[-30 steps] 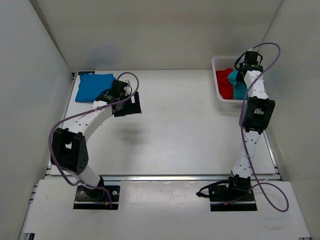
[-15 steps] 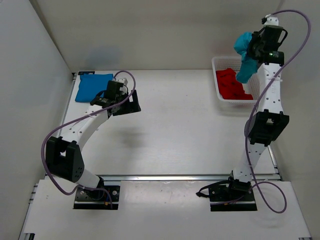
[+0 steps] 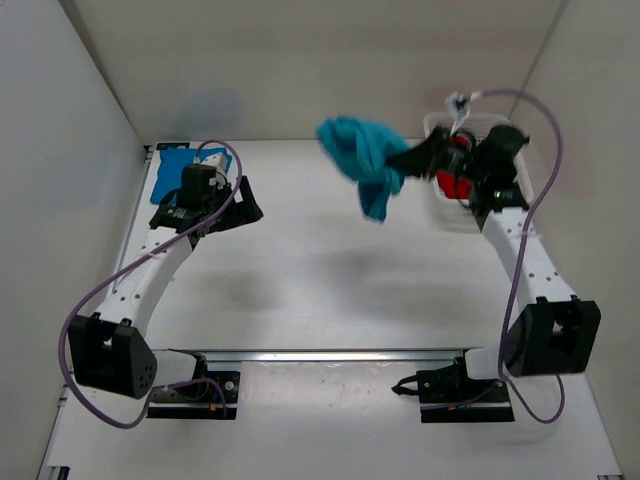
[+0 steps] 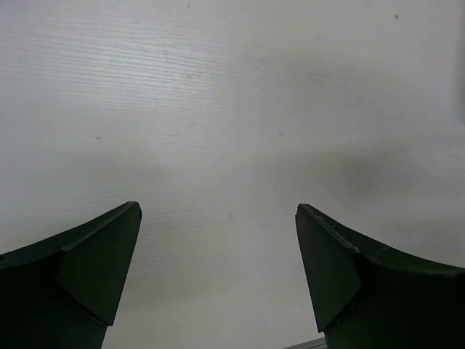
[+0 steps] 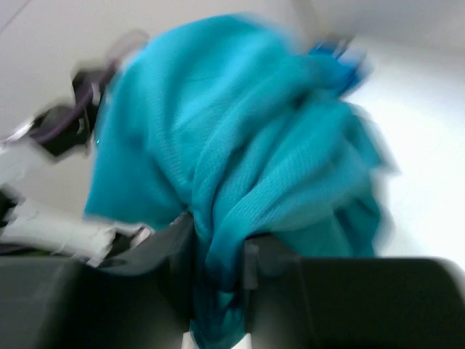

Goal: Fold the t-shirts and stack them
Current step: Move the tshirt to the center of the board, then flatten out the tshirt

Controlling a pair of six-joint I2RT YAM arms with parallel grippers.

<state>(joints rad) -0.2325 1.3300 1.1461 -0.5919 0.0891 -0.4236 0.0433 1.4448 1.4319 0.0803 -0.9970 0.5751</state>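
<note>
At the far left corner of the table (image 3: 330, 290) the royal blue t-shirt (image 3: 168, 165) lies as a flat folded rectangle, partly behind my left arm (image 3: 150, 275) — that one I count as done. My left claw (image 3: 243, 203) hovers just beside it, its fingers (image 4: 87, 269) spread wide with nothing between them; the left wrist view shows only bare table beneath.

Toward the middle, the teal t-shirt (image 3: 360, 165) hangs bunched in the air above the table, touching nothing below. My right claw (image 3: 410, 158) is clenched on a fistful of it. The right wrist view is blurred, but it does show cloth pinched between the fingers.

Farther right the red t-shirt (image 3: 452, 182) sits crumpled in the white mesh basket (image 3: 432, 130), untouched.

By my reckoning I am about a third of the way through. One shirt is folded. The teal one is out of the basket but not yet spread, folded or stacked on the blue — and the red one comes after.
</note>
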